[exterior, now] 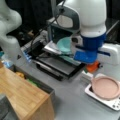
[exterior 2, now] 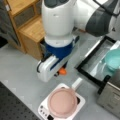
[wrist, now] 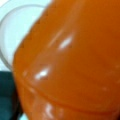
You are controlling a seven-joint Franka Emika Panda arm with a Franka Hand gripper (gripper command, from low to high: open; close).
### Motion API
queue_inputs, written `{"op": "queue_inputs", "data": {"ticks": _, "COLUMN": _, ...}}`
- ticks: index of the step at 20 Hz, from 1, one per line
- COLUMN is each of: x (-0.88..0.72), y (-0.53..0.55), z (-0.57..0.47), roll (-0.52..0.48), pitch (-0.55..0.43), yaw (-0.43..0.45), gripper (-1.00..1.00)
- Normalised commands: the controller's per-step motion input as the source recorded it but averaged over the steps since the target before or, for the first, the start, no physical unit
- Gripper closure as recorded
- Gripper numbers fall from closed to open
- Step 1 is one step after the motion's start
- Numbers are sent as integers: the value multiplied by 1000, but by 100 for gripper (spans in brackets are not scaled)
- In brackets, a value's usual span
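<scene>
The orange object (wrist: pixel 72 65) fills nearly the whole wrist view, glossy and rounded, with a white rim (wrist: pixel 10 32) curving past its upper left edge. In both front views only a small part of the orange object shows: it peeks out beneath the arm's blue and white wrist housing, with the grey table (exterior: pixel 72 100) around it, just beside the white handle (exterior 2: pixel 77 83) of the pan. In a front view it appears at (exterior: pixel 93 67), between the black tray and the pink pan.

The gripper (exterior 2: pixel 61 70) is right at the orange object, mostly hidden under the housing. Its fingers barely show in the front views, so I cannot tell whether they are spread or closed on the object.

Close to the bottom in a front view stands the pink pan (exterior 2: pixel 62 102) on a white stove plate (exterior 2: pixel 81 102), its rim near the orange object. Toward the right of that view lies the black tray (exterior 2: pixel 86 58), whose near edge runs just beside the arm; a teal bowl (exterior 2: pixel 113 60) rests within it. A metal box (exterior 2: pixel 110 97) stands at the tray's lower corner.

Open table stretches toward that view's left (exterior 2: pixel 20 72), up to the wooden shelf unit (exterior 2: pixel 32 30). In a front view, bare table also lies between the wooden cabinet (exterior: pixel 22 97) and the stove plate.
</scene>
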Motion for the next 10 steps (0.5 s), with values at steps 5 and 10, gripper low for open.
{"op": "queue_inputs", "data": {"ticks": 5, "x": -499, "y": 63, "z": -115, "roll": 93, "pitch": -101, "yaw": -41, "gripper": 100}}
{"op": "queue_inputs", "data": {"ticks": 10, "x": -513, "y": 125, "z": 6, "roll": 205, "pitch": -171, "yaw": 99, "gripper": 100}}
